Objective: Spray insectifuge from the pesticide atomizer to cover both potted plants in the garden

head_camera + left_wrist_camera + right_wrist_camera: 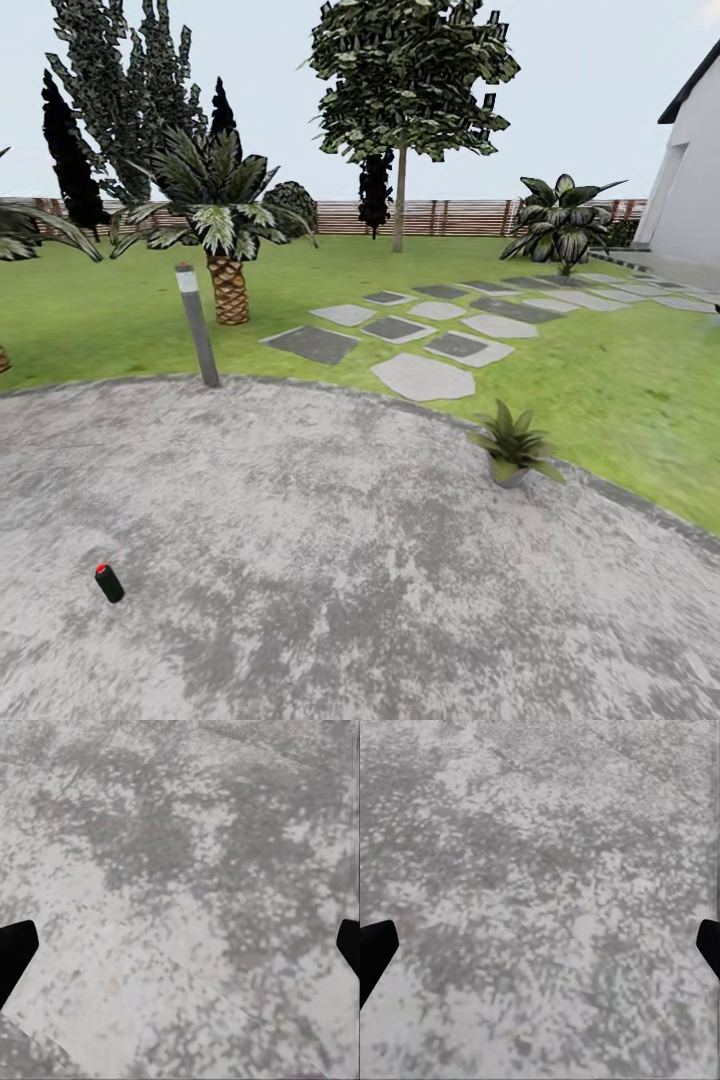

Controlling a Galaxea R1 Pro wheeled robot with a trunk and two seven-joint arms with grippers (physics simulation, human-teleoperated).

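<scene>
The pesticide atomizer (108, 582) is a small dark green bottle with a red top, standing on the grey paved patio (330, 560) of the garden at the lower left of the head view. One of the potted plants (512, 445), a low rosette of pointed green leaves in a grey pot, stands at the patio's right edge by the lawn. My left gripper (180, 952) is open over bare paving, with only its dark fingertips (16, 952) at the picture's sides. My right gripper (540, 952) is open above paving too, with nothing between its fingers.
A grey bollard lamp (197, 325) stands at the patio's far rim. Behind it a palm (225, 260) grows on the lawn. Grey stepping stones (420, 335) lead away to the right toward a broad-leaved bush (560, 225) and a white house wall (690, 190). A slatted fence (450, 216) closes the back.
</scene>
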